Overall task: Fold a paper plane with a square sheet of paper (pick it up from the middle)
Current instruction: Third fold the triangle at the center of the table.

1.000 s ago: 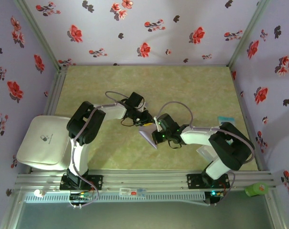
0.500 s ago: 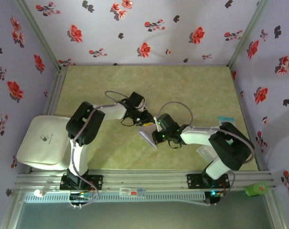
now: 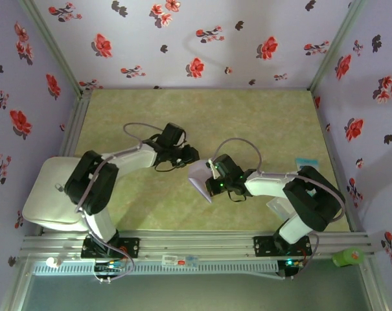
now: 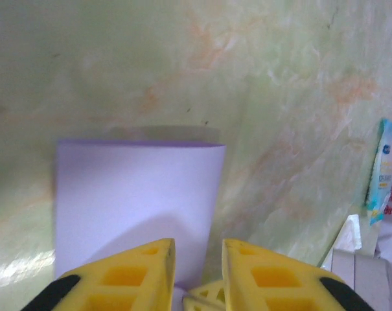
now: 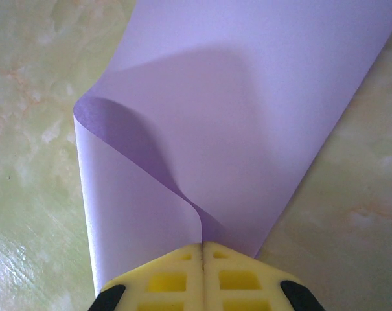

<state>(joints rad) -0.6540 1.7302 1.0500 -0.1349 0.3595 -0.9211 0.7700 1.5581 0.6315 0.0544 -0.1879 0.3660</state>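
Fingers of the right gripper [image 5: 202, 249] are pressed together on the sheet [image 5: 247, 116], with no gap between the yellow tips. The sheet is pale lavender and plain. Its near part curls over in a soft loop with no sharp crease, and both layers meet in the pinch. Past the pinch the sheet spreads out wide over the green marbled table [image 5: 27, 78]; whether its far edge touches the table I cannot tell.

From above, the sheet [image 3: 197, 181] shows as a small pale shape. The right gripper [image 3: 210, 180] is at the sheet's right edge. The left gripper [image 3: 190, 155] is just beyond the sheet's far edge and does not grip it.

In the left wrist view, the left gripper [image 4: 197, 247] has its fingers a narrow way apart with nothing caught between them. The sheet [image 4: 137, 194] lies past the tips, mostly on the left finger's side, and its far edge is straight. A bit of yellow shows low in the gap; what it belongs to I cannot tell.

A light-blue card [image 3: 306, 162] lies well to the right of the sheet, and it also appears at the right edge of the left wrist view [image 4: 383, 168]. A white box [image 3: 56, 191] sits well to the left of the sheet.
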